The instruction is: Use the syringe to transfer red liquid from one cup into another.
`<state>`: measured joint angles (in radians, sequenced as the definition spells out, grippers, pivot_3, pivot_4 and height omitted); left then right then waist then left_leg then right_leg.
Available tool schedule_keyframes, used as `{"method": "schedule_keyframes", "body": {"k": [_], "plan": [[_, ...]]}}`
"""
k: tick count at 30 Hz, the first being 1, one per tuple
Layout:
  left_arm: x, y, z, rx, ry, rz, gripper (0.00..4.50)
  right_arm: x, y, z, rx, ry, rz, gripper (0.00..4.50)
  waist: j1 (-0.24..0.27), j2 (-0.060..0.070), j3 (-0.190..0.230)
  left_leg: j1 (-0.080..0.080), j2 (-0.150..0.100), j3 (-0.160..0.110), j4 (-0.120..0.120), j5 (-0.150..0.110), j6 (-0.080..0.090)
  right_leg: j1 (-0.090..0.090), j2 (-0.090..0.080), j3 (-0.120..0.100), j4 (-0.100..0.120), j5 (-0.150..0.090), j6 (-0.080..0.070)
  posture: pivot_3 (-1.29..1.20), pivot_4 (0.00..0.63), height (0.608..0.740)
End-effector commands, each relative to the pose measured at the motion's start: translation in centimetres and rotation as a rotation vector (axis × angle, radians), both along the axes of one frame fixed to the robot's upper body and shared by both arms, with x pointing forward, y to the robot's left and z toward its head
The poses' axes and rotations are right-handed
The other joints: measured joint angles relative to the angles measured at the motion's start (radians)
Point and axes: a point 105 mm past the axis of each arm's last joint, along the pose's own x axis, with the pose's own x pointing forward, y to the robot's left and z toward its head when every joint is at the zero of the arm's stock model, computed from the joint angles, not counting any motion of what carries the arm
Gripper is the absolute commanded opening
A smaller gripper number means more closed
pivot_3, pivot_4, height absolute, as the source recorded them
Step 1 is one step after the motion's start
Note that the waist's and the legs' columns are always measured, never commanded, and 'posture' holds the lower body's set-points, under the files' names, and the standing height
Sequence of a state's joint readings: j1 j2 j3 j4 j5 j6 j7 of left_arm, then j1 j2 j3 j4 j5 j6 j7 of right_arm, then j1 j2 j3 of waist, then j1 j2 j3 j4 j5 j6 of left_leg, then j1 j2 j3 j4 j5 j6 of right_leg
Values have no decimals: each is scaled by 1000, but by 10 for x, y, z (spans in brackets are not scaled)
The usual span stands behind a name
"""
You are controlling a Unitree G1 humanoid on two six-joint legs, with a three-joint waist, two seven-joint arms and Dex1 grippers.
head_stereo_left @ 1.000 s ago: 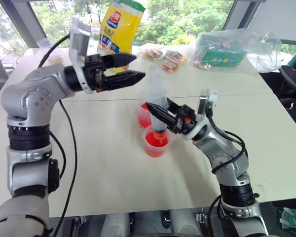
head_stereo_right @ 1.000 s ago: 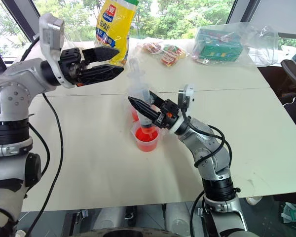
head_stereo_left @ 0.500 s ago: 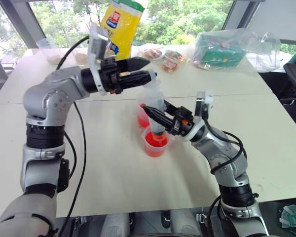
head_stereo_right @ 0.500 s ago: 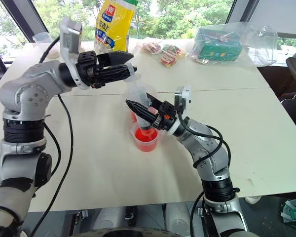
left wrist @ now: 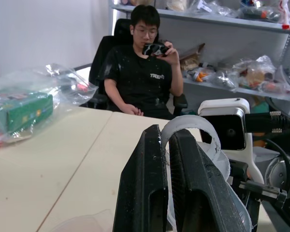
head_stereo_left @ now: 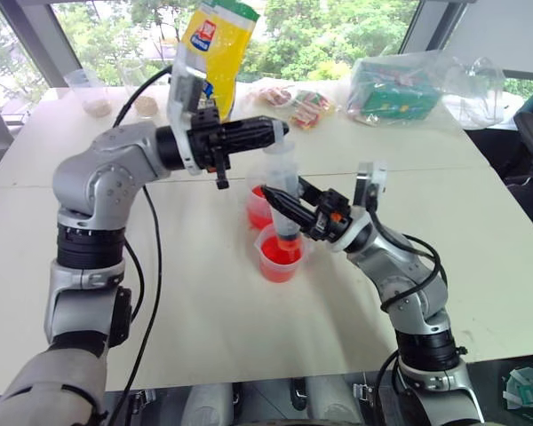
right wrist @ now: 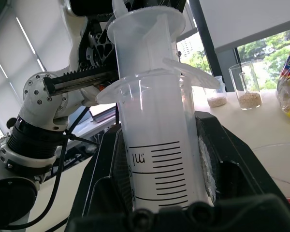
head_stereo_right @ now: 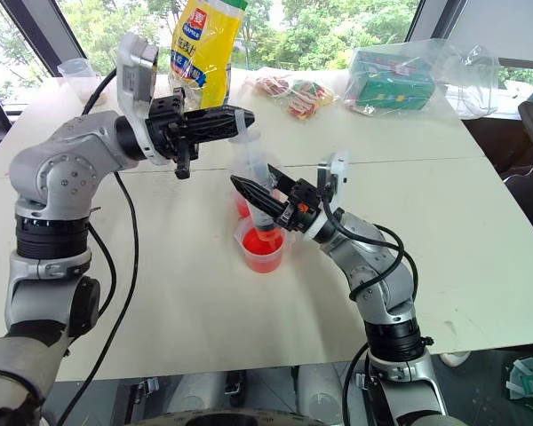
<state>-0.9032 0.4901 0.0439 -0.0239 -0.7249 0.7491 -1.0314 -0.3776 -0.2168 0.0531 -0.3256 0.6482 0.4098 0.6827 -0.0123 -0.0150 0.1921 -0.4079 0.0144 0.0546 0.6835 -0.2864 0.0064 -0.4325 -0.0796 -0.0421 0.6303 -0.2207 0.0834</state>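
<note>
**Over the near cup, both grippers on the syringe**

Nearest on the white table (head_stereo_left: pixel 204 302) stands a clear cup (head_stereo_left: pixel 280 257) holding red liquid (head_stereo_left: pixel 280 262). Upright above it is the syringe (head_stereo_left: pixel 282 191), its small orange-red tip dipped into that cup. The right gripper (head_stereo_left: pixel 284 206) reaches in from the right with its two black fingers clamped around the see-through barrel, about midway up; in the right wrist view the barrel (right wrist: pixel 157 159) with its printed scale sits tight between the finger pads. Just behind the near cup, touching or almost touching it, a second cup (head_stereo_left: pixel 259 209) also holds red liquid. Higher up, the left gripper (head_stereo_left: pixel 271 135) comes in level from the left, its fingers brought together on the white plunger top (left wrist: pixel 191 130) of the syringe. Farther back on the table lie a yellow bag (head_stereo_left: pixel 215 49) standing upright, some small wrapped packets (head_stereo_left: pixel 302 102), a green box in clear plastic (head_stereo_left: pixel 395 89), and two small cups of beige grains (head_stereo_left: pixel 115 93) at the far left. Beyond the table's right end, a person (left wrist: pixel 145 72) sits in a chair.
</note>
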Motion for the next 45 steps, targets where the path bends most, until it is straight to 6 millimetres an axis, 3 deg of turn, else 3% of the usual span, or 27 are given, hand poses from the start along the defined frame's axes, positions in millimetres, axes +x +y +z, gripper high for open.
{"method": "schedule_keyframes", "body": {"k": [1,18,23,26,33,41,45], "plan": [[-10,-11,-12,62,0,-55,10,-10,2,37,68,-128,25,1424,0,0,0,0,0,0,0,0,0,0,0,0,0,0,0,0,150,740],[-18,-18,-24,95,26,-89,10,-7,-1,57,99,-161,12,1424,0,0,0,0,0,0,0,0,0,0,0,0,0,0,0,0,150,740],[-8,-10,-12,74,7,-35,10,-8,0,50,92,-134,24,1424,1,0,0,0,0,0,0,0,0,0,0,0,0,0,0,0,150,740],[1,0,0,48,6,15,1022,-9,1,44,85,-115,29,1424,0,0,0,0,0,0,0,0,0,0,0,0,0,0,0,0,150,740],[11,36,24,-44,32,107,4473,-9,0,40,81,-97,32,1424,-3,0,0,0,0,0,0,0,0,0,0,0,0,0,0,0,150,740],[13,68,18,9,10,222,4473,-3,-9,54,110,-94,-3,1424,-1,0,0,0,0,0,0,0,0,0,0,0,0,0,0,0,150,740],[11,68,6,29,18,230,4473,19,-26,72,132,-28,-143,1424,1,0,0,0,0,0,0,0,0,0,-1,0,0,0,0,0,150,740]]}}
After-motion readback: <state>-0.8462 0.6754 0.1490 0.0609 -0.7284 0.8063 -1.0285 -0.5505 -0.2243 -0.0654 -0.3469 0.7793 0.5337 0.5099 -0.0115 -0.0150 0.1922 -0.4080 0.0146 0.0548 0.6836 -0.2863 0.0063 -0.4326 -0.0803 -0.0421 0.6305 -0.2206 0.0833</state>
